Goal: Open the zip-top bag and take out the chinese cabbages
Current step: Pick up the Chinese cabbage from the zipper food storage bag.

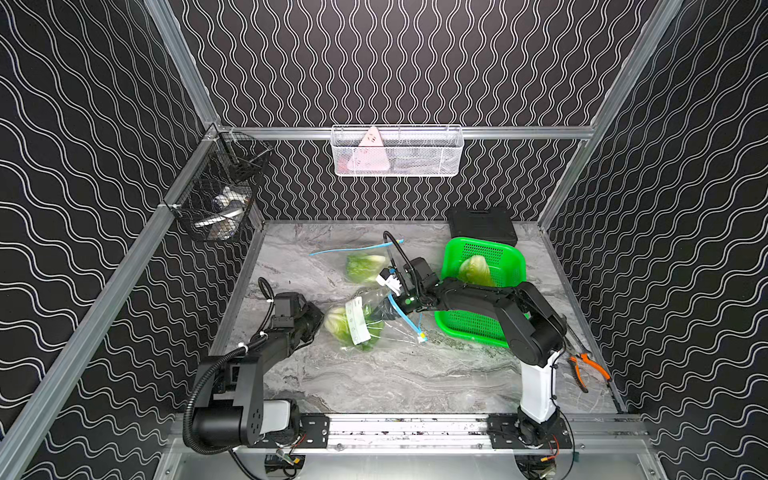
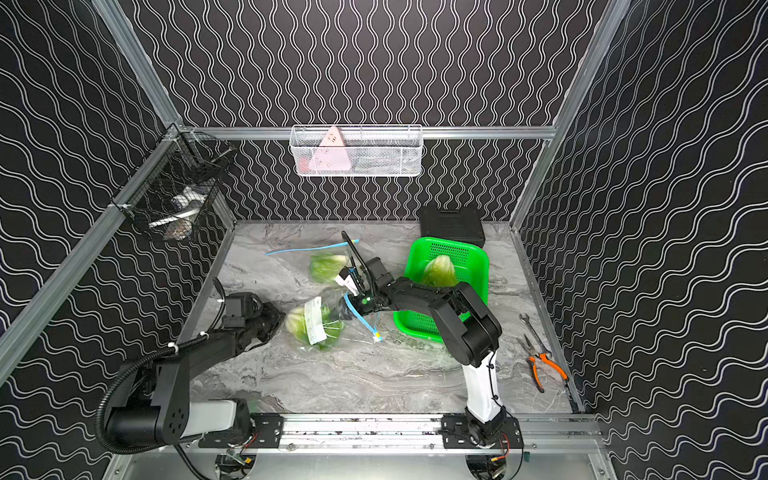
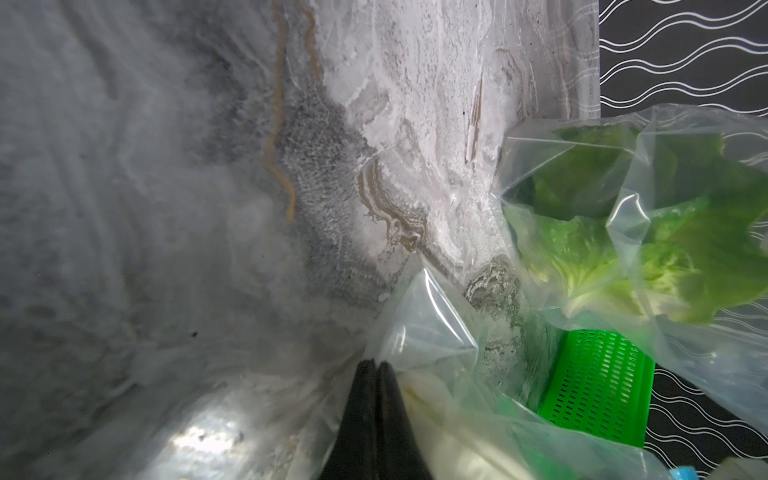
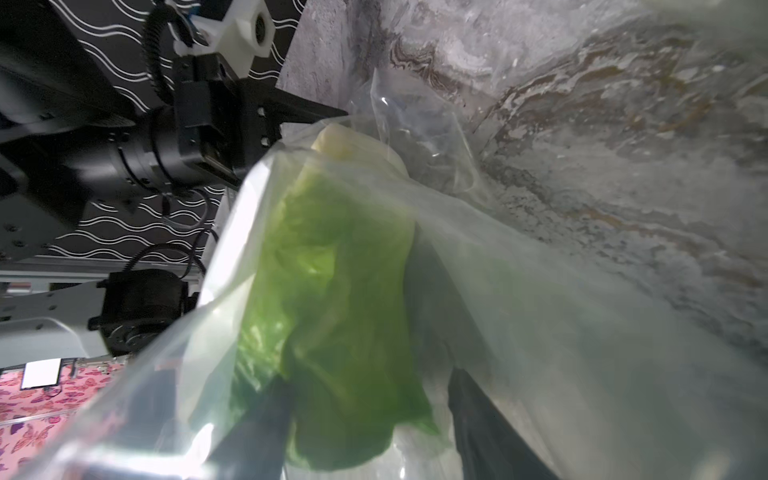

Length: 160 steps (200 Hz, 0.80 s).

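A clear zip-top bag (image 1: 390,332) lies mid-table with a chinese cabbage (image 1: 338,324) (image 4: 332,270) inside it. My left gripper (image 1: 318,322) (image 3: 376,368) is shut on the bag's closed end, next to the cabbage's white stem. My right gripper (image 1: 380,313) (image 4: 370,399) reaches in through the bag's blue-zip mouth. Its jaws stand open on either side of the cabbage's leafy end. A second clear bag (image 1: 374,253) at the back holds another cabbage (image 1: 363,268) (image 3: 623,249). A third cabbage (image 1: 476,270) (image 2: 439,270) lies in the green basket (image 1: 494,249).
A black case (image 1: 482,224) sits behind the green basket. Orange-handled pliers (image 1: 584,365) and a wrench (image 2: 530,328) lie along the right wall. A white mesh basket (image 1: 397,151) hangs on the back wall and a black wire basket (image 1: 220,199) on the left rail.
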### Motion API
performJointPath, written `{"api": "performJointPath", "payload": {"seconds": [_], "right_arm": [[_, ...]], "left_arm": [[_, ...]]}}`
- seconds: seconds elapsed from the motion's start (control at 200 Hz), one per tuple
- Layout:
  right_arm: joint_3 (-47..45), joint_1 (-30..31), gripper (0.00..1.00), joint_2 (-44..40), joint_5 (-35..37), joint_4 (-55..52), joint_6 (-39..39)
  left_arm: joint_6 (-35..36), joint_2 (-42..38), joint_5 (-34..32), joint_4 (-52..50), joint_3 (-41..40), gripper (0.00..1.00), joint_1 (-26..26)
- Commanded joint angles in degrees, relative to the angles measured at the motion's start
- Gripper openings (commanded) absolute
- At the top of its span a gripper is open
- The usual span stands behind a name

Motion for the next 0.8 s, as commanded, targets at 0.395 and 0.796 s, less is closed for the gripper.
{"api": "performJointPath", "payload": {"seconds": [0.395,0.796], "right_arm": [[-7.0,-3.7,0.0,-10.1,7.7,4.0,2.4],[-13.9,-15.1,0.0,-23.1,8.9,-0.3,0.7]], "left_arm": [[-0.6,-4.4,-3.6,-3.0,-0.8,0.0,0.3],[-1.2,-4.4,-3.1,-2.3,-0.8,0.0,1.7]]}}
